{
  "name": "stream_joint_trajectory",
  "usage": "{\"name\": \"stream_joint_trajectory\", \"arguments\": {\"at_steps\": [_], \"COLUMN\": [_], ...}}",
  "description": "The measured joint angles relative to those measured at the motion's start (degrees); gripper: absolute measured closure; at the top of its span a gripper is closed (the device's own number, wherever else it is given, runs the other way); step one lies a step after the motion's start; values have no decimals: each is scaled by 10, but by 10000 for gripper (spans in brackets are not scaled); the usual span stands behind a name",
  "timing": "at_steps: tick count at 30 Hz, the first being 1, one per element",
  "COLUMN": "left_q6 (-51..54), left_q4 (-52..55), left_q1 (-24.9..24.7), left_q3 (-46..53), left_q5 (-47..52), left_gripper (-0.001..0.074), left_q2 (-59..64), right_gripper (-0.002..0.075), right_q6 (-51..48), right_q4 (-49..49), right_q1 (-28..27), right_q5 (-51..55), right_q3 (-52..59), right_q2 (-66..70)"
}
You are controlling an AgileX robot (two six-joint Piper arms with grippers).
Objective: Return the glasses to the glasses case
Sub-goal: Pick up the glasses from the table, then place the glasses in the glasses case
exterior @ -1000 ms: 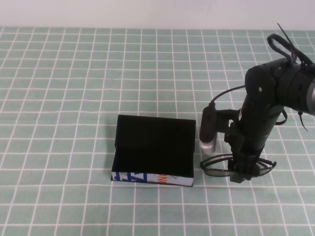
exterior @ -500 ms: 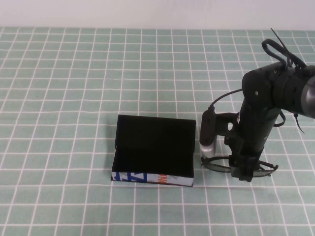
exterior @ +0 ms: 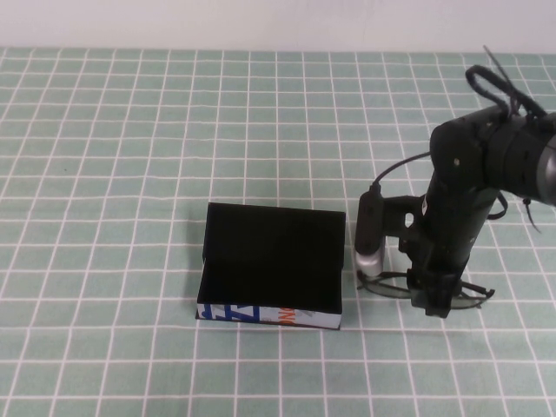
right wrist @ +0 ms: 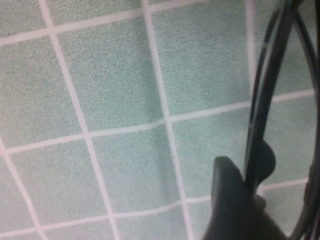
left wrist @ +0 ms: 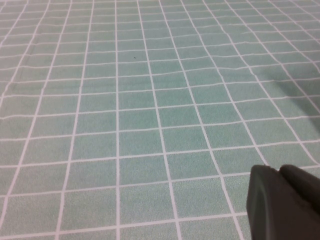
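The glasses (exterior: 385,287) lie on the green checked cloth just right of the glasses case (exterior: 271,252), a black box standing open with its white printed front edge toward me. My right gripper (exterior: 436,305) points straight down onto the middle of the glasses. In the right wrist view a dark finger (right wrist: 227,187) presses against the thin frame (right wrist: 267,90), and the gripper (right wrist: 252,172) is shut on it. My left gripper (left wrist: 279,172) is outside the high view. In the left wrist view it hovers shut over bare cloth with nothing in it.
The right arm's dark camera module with a silver end (exterior: 367,239) hangs close beside the case's right wall. The green grid cloth (exterior: 130,174) covers the whole table. A white wall runs along the far edge.
My right gripper's fingers have closed in on the glasses frame. The arm and the glasses have shifted slightly to the right. The case has not moved.
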Motion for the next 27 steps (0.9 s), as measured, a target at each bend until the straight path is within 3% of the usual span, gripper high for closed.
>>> {"name": "stream_joint_trajectory", "arguments": {"at_steps": [16, 27], "left_q6": [0, 0], "left_q4": [0, 0], "left_q1": [0, 0], "left_q3": [0, 0], "left_q5": [0, 0], "left_gripper": [737, 737], "left_q2": [0, 0], "right_gripper": [447, 447], "right_q6": [0, 0], "right_q4": [63, 181], "right_q1": [0, 9], "right_q5": [9, 42], "right_q3": [-5, -113], "right_q2": [-35, -42]}}
